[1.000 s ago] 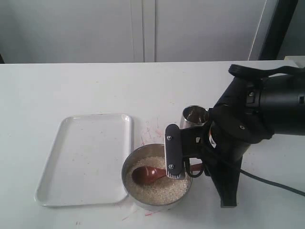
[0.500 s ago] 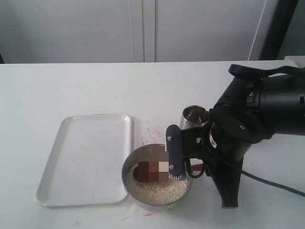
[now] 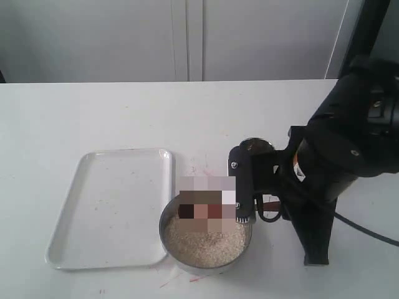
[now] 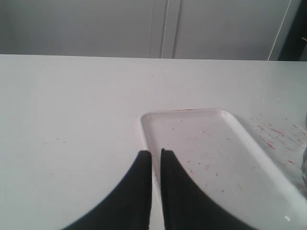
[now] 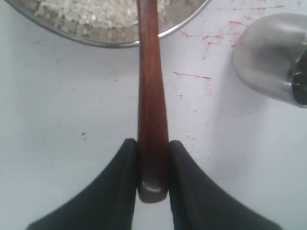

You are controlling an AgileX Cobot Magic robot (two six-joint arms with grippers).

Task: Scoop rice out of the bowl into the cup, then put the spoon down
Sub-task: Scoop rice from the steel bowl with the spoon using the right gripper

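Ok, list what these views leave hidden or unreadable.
Spoon scoop end: pixelated block covers it in the exterior view; frame edge cuts it in the right wrist view. Whether it carries rice cannot be told.
Cup inside: right gripper blocks it in the exterior view; cut off in the right wrist view.

Tray [image 3: 106, 205] just beside the bowl's [image 3: 163, 232] left, cup [image 3: 254, 146] near its far right; open table [image 3: 93, 112] beyond

My right end effector [image 5: 153, 143] clamped on the spoon [image 5: 152, 81] handle, arm [image 3: 349, 149] folded forward, my left end effector [image 4: 156, 155] pinched to a thin slit
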